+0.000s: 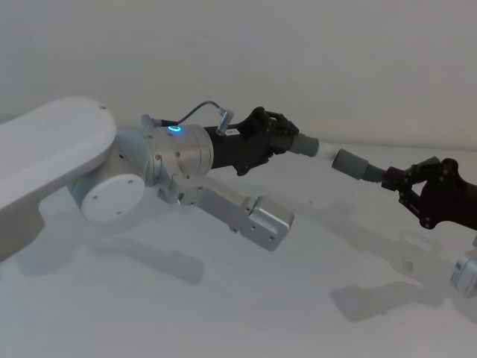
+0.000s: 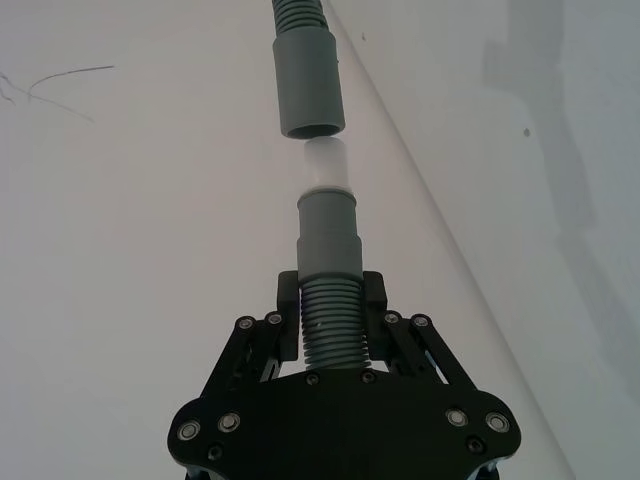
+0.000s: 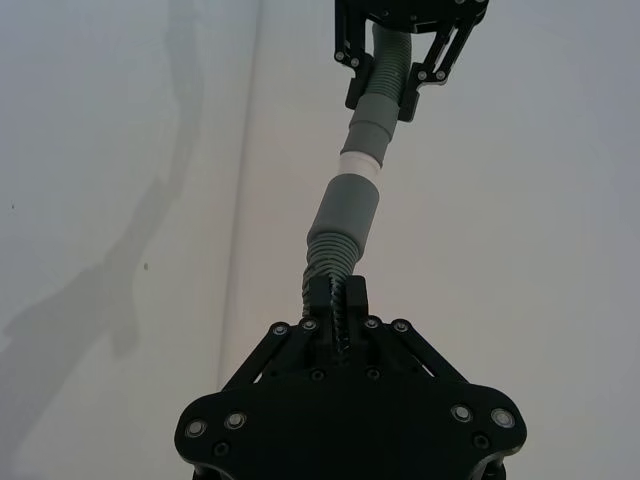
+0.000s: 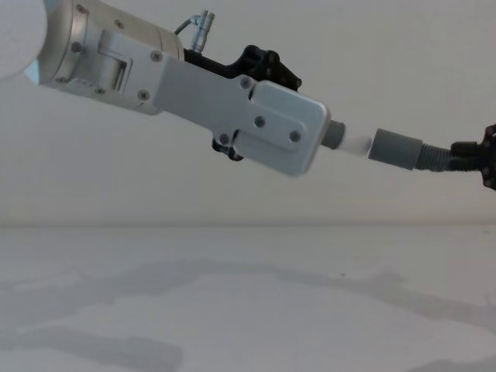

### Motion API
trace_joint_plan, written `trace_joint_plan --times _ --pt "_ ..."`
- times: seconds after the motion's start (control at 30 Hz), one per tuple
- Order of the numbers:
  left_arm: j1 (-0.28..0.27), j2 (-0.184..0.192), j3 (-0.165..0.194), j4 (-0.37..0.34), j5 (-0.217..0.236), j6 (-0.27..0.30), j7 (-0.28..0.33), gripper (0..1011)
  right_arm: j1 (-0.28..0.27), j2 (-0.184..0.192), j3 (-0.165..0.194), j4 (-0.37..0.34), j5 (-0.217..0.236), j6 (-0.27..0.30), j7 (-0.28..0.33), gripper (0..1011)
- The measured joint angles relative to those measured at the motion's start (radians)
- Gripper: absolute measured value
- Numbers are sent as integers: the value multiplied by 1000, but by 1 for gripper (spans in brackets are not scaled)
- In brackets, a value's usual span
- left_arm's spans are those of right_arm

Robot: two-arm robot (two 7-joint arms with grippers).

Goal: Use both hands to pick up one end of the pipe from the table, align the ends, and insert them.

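Both pipe pieces hang in the air above the white table. My left gripper is shut on a ribbed grey hose that ends in a stepped grey cuff with a white tip. From the right, my right gripper is shut on the other ribbed piece. That piece's smooth grey cuff faces the white tip. The two ends are nearly in line, with the white tip at the cuff's mouth. The tip is not inside.
The left arm's silver forearm spans the chest view's upper left and hides most of its gripper there. A pale wall stands behind the table. Arm shadows lie on the bare table below.
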Motion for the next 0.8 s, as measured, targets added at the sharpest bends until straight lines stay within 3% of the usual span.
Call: trace_joint_plan --times 0.8 --pt "-1 0 0 0 0 -2 0 345 60 -6 -29 46 -32 -4 1 67"
